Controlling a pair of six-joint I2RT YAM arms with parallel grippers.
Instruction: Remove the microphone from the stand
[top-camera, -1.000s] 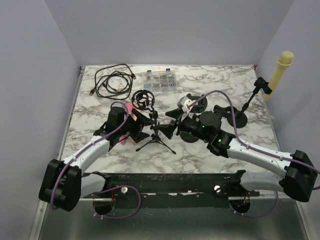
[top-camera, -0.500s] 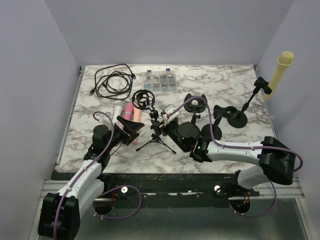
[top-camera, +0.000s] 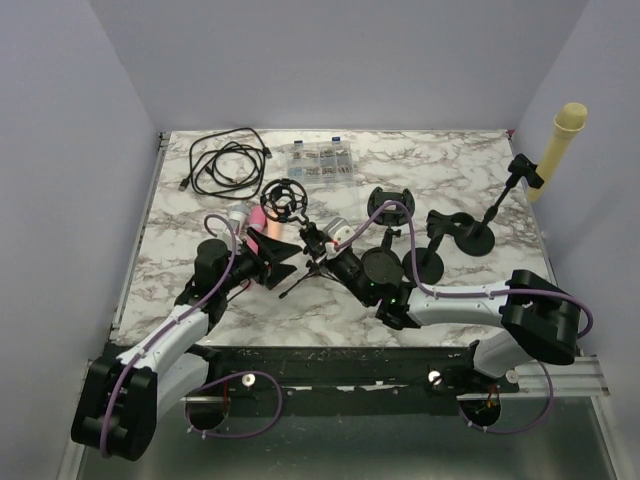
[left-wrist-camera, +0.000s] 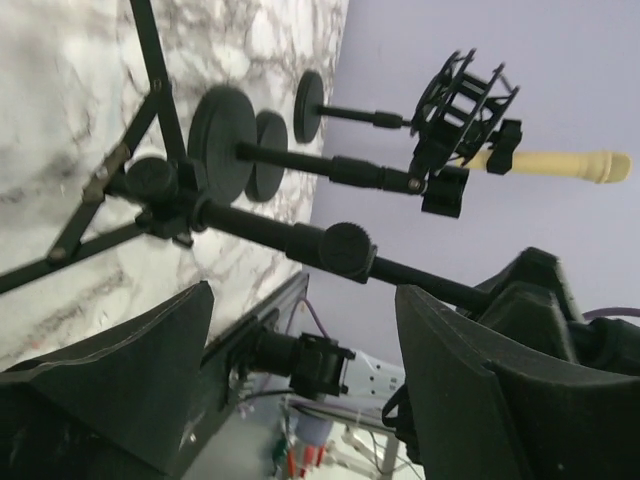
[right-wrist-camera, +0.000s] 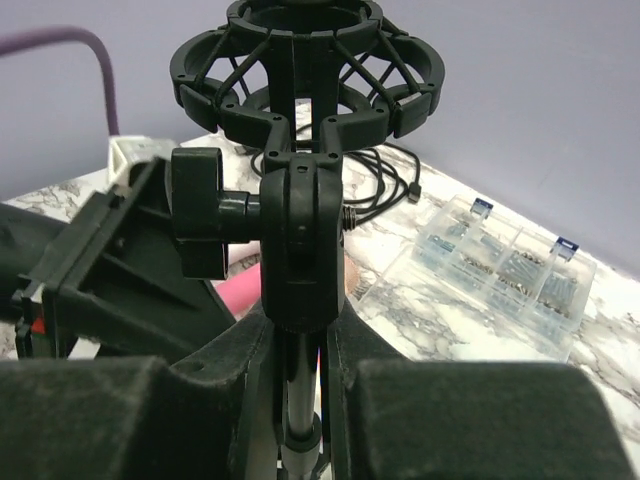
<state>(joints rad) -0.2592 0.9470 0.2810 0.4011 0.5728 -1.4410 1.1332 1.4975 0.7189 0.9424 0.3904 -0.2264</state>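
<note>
- Pink microphone (top-camera: 250, 217): pink body, pink head. It lies flat on the bench (top-camera: 440, 165), just left of the stand, and touches neither set of fingers. It is already out of its cradle.
- Stand (left-wrist-camera: 250, 224): black tripod, upright on three legs near the middle of the bench. As far as the top view shows, it has shifted and turned since a second ago.
- Shock mount (right-wrist-camera: 300, 100): ring cradle on top of the stand, with nothing inside its cage.
- Right fingers (right-wrist-camera: 120, 410): a second ago they were spread and just right of the stand. They have now come in to the stand's pole just below the mount's clamp and are clenched on it, one pad each side.
- Left fingers (left-wrist-camera: 110, 380): a second ago they were right at the pink microphone and stayed close to it. They are now released and spread wide, grasping nothing, well above the bench, left of the stand.
- Reading: the removal itself looks done. The fresh grip on the pole reads as steadying or shifting the stand, not extraction.
- Risk: the tripod looks top-heavy, so a sideways pull from the clenched fingers could tip it onto the pink microphone.
- Also present: coiled black cable (top-camera: 225, 165), clear parts box (top-camera: 320, 160), round-base stands (top-camera: 470, 238), cream microphone (top-camera: 562, 135) clipped at far right.
</note>
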